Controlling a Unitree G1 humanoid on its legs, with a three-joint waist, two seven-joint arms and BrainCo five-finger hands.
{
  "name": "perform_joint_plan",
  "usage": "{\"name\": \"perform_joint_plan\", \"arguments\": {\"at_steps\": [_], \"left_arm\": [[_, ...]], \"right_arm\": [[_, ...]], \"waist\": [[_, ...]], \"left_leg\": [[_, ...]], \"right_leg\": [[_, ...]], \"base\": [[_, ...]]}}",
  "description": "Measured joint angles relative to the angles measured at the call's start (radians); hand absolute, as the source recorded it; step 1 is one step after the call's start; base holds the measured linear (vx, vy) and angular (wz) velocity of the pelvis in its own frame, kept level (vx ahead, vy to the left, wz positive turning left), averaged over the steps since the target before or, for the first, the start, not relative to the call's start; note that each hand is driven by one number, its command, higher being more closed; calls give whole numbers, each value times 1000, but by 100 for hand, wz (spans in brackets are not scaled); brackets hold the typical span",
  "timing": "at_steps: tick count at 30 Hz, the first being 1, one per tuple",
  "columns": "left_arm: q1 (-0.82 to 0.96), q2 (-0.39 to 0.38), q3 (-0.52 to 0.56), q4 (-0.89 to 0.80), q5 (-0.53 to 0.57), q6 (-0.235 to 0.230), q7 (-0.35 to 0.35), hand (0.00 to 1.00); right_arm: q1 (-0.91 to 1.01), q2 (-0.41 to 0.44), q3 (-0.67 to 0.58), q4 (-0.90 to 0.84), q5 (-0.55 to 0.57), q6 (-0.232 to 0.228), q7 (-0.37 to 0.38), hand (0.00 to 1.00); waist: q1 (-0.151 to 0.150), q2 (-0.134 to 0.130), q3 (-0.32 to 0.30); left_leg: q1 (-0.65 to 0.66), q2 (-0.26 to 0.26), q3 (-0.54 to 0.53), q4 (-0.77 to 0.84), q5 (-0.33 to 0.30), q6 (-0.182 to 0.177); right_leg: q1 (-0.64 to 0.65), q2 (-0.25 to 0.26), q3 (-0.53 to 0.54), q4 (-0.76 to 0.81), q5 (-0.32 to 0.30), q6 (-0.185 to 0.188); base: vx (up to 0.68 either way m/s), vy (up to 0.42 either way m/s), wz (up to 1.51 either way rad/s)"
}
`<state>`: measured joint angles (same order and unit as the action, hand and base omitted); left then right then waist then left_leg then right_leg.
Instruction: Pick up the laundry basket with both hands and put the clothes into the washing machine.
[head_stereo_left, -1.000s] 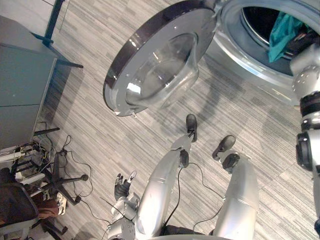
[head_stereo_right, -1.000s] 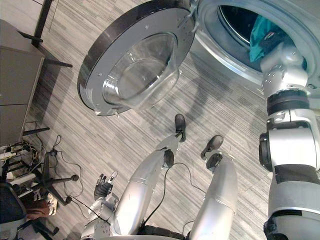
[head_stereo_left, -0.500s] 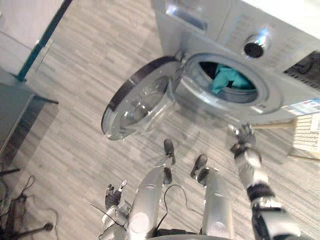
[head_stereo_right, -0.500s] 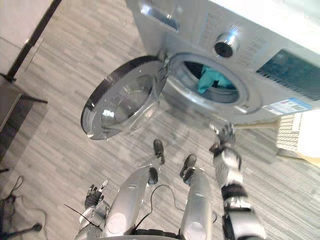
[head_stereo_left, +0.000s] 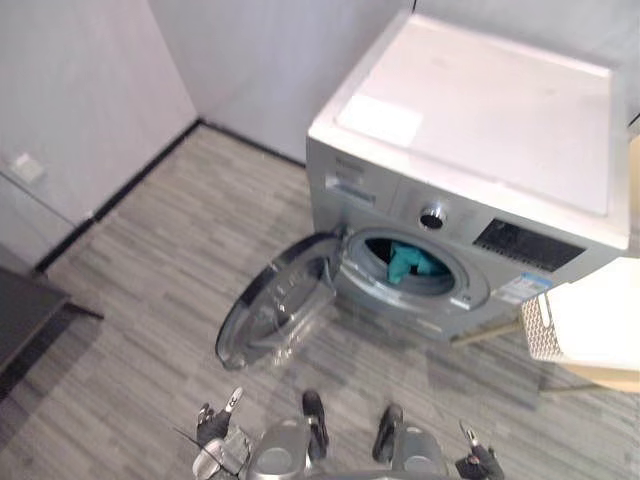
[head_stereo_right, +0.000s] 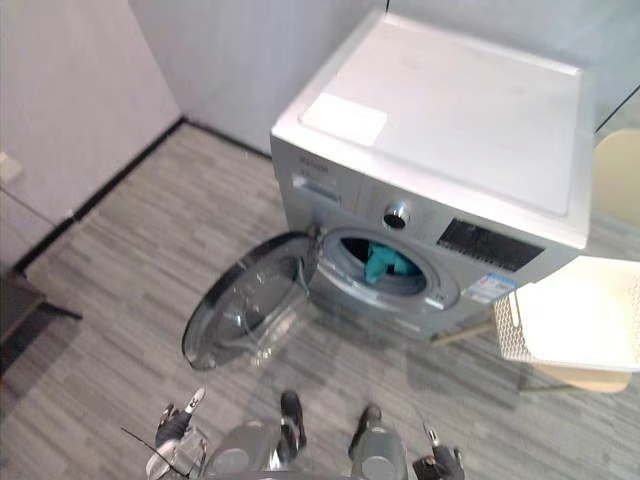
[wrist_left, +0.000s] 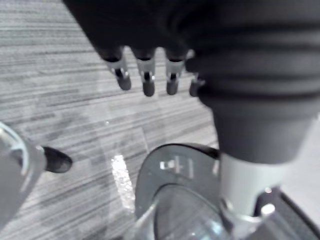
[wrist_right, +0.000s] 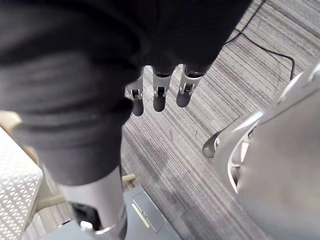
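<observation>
The washer (head_stereo_left: 480, 130) is sitting in the upper right of the head views. Its door (head_stereo_left: 275, 315) is swinging wide open toward the lower left. A teal cloth (head_stereo_left: 405, 262) is lying in the drum mouth, just behind the door opening. The white basket (head_stereo_left: 535, 325) is standing at the right edge, just beside the washer and apart from both hands. I cannot tell whether it is holding any more clothes.

The left hand (head_stereo_left: 213, 425) is hanging at the bottom left with its fingers (wrist_left: 145, 75) straight and relaxed over bare floor, gripping nothing. The right hand (head_stereo_left: 478, 462) is hanging at the bottom right, its fingers (wrist_right: 159, 95) likewise straight and empty.

Judging by this, the loading step is looking finished or nearly so, since the cloth is already inside and the basket is set down. If the basket is empty, the next move is calling for a hand to reach the door and push it shut. Otherwise both hands are needing to go back to the basket.
</observation>
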<state>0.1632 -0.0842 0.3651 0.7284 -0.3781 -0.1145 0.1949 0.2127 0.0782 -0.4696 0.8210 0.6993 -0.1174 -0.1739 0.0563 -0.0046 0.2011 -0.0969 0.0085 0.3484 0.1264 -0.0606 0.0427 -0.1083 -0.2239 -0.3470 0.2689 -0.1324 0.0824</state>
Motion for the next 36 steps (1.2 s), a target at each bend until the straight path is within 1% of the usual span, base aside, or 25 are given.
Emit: {"name": "perform_joint_plan", "arguments": {"at_steps": [4, 9, 10, 11, 12, 13, 14, 15, 16, 17, 18, 19, 20, 21, 22, 23, 24, 25, 26, 27, 28, 31, 34, 35, 36], "left_arm": [[21, 1, -3, -3, 1, 1, 0, 0], [55, 12, -85, -131, -4, 0, 3, 0], [69, 21, -104, -167, -6, -1, 3, 0], [84, 24, -139, -246, -14, -3, 3, 0], [87, 24, -142, -261, -18, -3, 3, 0], [102, 25, -154, -333, -36, -4, 5, 0], [107, 25, -162, -374, -45, -6, 7, 0], [116, 25, -170, -454, -47, -9, 7, 0], [124, 25, -167, -531, -43, -21, 10, 0], [123, 27, -161, -596, -43, -33, 16, 0], [126, 28, -156, -624, -43, -42, 23, 0], [127, 29, -134, -658, -43, -55, 29, 0], [127, 30, -124, -671, -42, -60, 34, 0], [127, 30, -115, -706, -42, -65, 54, 0], [127, 29, -111, -722, -42, -66, 58, 0], [122, 26, -103, -756, -41, -67, 70, 0], [122, 25, -94, -776, -40, -67, 72, 0], [112, 26, -74, -809, -29, -68, 75, 0], [94, 33, -49, -826, -18, -68, 79, 0], [68, 53, -29, -848, -1, -71, 89, 0], [44, 81, -20, -851, 3, -72, 90, 0], [18, 114, -23, -856, 13, -72, 86, 0], [11, 119, -49, -882, 16, -93, 64, 0], [5, 119, -67, -884, 25, -93, 50, 0], [4, 119, -70, -884, 29, -93, 46, 0]], "right_arm": [[-11, 4, -45, 33, 5, 9, 2, 0], [-109, -12, -9, 112, -6, 10, -3, 0], [-140, -23, 14, 135, -18, 10, -5, 0], [-205, -44, 61, 180, -46, 10, -8, 0], [-217, -51, 67, 188, -48, 10, -8, 0], [-266, -67, 91, 213, -52, 11, -12, 0], [-289, -77, 94, 222, -54, 11, -16, 0], [-327, -94, 95, 230, -57, 11, -21, 0], [-357, -109, 96, 252, -62, 9, -22, 0], [-376, -116, 95, 264, -62, 8, -25, 0], [-377, -119, 98, 265, -62, 9, -26, 0], [-371, -122, 106, 266, -60, 9, -28, 0], [-362, -124, 107, 269, -59, 9, -27, 0], [-327, -137, 106, 277, -50, 8, -25, 0], [-311, -142, 105, 278, -49, 8, -25, 0], [-275, -152, 104, 283, -48, 9, -23, 0], [-260, -157, 100, 291, -48, 11, -22, 0], [-225, -166, 81, 298, -48, 15, -20, 0], [-200, -161, 78, 306, -48, 17, -20, 0], [-168, -137, 77, 325, -49, 18, -18, 0], [-149, -123, 57, 341, -48, 17, -19, 0], [-123, -124, 33, 342, -50, 15, -18, 0], [-103, -124, 7, 335, -52, 12, -7, 0], [-86, -133, -7, 333, -53, 12, 5, 0], [-80, -136, -7, 333, -54, 12, 5, 0]], "waist": [[-14, 14, -83], [-10, 31, -117], [-6, 32, -116], [16, 36, -113], [18, 38, -112], [24, 57, -100], [29, 70, -92], [44, 92, -83], [56, 86, -75], [67, 87, -70], [68, 97, -71], [66, 99, -72], [63, 96, -73], [47, 94, -75], [36, 95, -76], [18, 99, -81], [9, 106, -86], [0, 127, -102], [-9, 112, -111], [-23, 82, -122], [-30, 69, -131], [-39, 71, -133], [-40, 95, -152], [-43, 124, -170], [-44, 134, -175]], "left_leg": [[71, -19, -14, -56, 1, -1], [91, -14, -72, -31, -2, -16], [78, -9, -83, 6, -5, -22], [17, 1, -143, 156, -15, -38], [2, 3, -155, 191, -16, -38], [-44, 11, -182, 313, -13, -44], [-61, 18, -191, 364, -6, -55], [-95, 27, -197, 432, 24, -102], [-109, 12, -200, 421, 75, -165], [-117, 31, -193, 511, 41, -100], [-121, 65, -192, 582, 9, -70], [-105, 137, -192, 657, -6, -68], [-87, 169, -195, 666, -5, -70], [-31, 233, -214, 629, 0, -77], [-10, 251, -224, 593, 8, -89], [29, 279, -247, 479, 40, -125], [53, 286, -257, 408, 71, -148], [90, 289, -268, 280, 115, -168], [101, 276, -262, 228, 104, -176], [109, 258, -268, 164, 104, -176], [116, 253, -270, 111, 102, -179], [153, 253, -261, 36, 97, -186], [184, 252, -216, -40, 96, -187], [192, 252, -183, -77, 88, -197], [196, 253, -171, -88, 81, -198]], "right_leg": [[83, 11, -11, -71, 32, 12], [153, 34, -64, -129, 35, 8], [162, 37, -69, -137, 35, 8], [195, 40, -76, -151, 41, 7], [200, 40, -80, -154, 43, 4], [225, 42, -91, -154, 44, 3], [230, 44, -92, -151, 41, 0], [234, 42, -89, -141, 35, -9], [230, 9, -91, -136, 27, -24], [221, -9, -109, -132, 38, -26], [226, -2, -114, -131, 41, -30], [234, 1, -120, -132, 43, -33], [236, -3, -125, -137, 45, -34], [252, -3, -141, -161, 59, -28], [259, -3, -150, -170, 64, -23], [258, -1, -170, -181, 78, -13], [257, 2, -182, -185, 87, -7], [250, 15, -197, -188, 95, -1], [248, 15, -192, -202, 93, -13], [247, 22, -169, -228, 93, -10], [251, 25, -181, -235, 108, 3], [269, 28, -187, -234, 115, 12], [247, 28, -168, -237, 104, 33], [224, 31, -144, -237, 110, 43], [218, 32, -139, -237, 115, 47]], "base": [[145, 29, 7], [128, -53, 28], [113, -105, 17], [81, -91, 15], [48, -88, 22], [-11, -35, 23], [-70, -45, 19], [-91, -33, 10], [-105, 26, 10], [-72, 21, 15], [-53, 38, 15], [-30, -9, 13], [2, 22, 25], [12, 38, 30], [55, 112, 51], [50, 96, 49], [84, 201, 60], [55, 158, 59], [58, 214, 90], [1, 131, 103], [-14, 118, 93], [-53, 111, 46], [-117, 68, -3], [-121, 89, -15], [-92, 84, -20]]}}
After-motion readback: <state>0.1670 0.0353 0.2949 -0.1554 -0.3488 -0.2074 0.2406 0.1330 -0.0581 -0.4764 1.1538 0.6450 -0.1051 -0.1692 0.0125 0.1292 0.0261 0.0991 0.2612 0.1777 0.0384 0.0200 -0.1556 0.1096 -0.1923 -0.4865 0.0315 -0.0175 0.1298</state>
